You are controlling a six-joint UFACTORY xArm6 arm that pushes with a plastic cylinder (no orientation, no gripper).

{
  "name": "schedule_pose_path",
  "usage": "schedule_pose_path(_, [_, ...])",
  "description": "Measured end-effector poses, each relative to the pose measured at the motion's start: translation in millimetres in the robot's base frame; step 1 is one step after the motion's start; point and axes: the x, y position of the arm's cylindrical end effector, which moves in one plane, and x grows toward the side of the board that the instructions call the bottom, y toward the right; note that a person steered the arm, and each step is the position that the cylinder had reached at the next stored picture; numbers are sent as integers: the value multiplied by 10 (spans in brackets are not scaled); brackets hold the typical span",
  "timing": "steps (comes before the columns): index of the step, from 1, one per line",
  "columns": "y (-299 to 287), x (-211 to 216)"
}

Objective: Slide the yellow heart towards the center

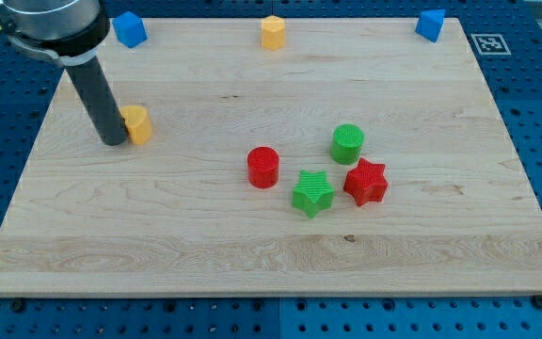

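Yellow heart (138, 123), your task block, sits at about nine o'clock on the board, well out from the centre, and its heart outline is hard to make out because the rod covers its left edge. You have no jaws to read as open or closed: the arm ends in a plain dark rod, and my tip (115, 141) rests on the wood touching the heart's left side, at the heart's nine o'clock. The arm's upper body is cut off by the view's top left corner.

Count eight blocks in all. Two are yellow: the heart, and a second yellow block (272, 32) at twelve o'clock on the far edge, its shape unclear. Two are blue: a blue cube (130, 29) at eleven o'clock and a blue block (430, 24) at one o'clock, both at the far edge. Two are red: a red cylinder (263, 167) and a red star (365, 182). Two are green: a green cylinder (347, 143) and a green star (312, 193). Those four cluster just right of centre.

The surface is a pale wooden board (252, 264) lying on a blue perforated table (534, 113), with a square marker tag (487, 42) beyond its one o'clock corner.
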Motion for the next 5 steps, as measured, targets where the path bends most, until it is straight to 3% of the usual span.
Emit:
schedule_pose_path(2, [507,-242])
schedule_pose_path(5, [675,-755])
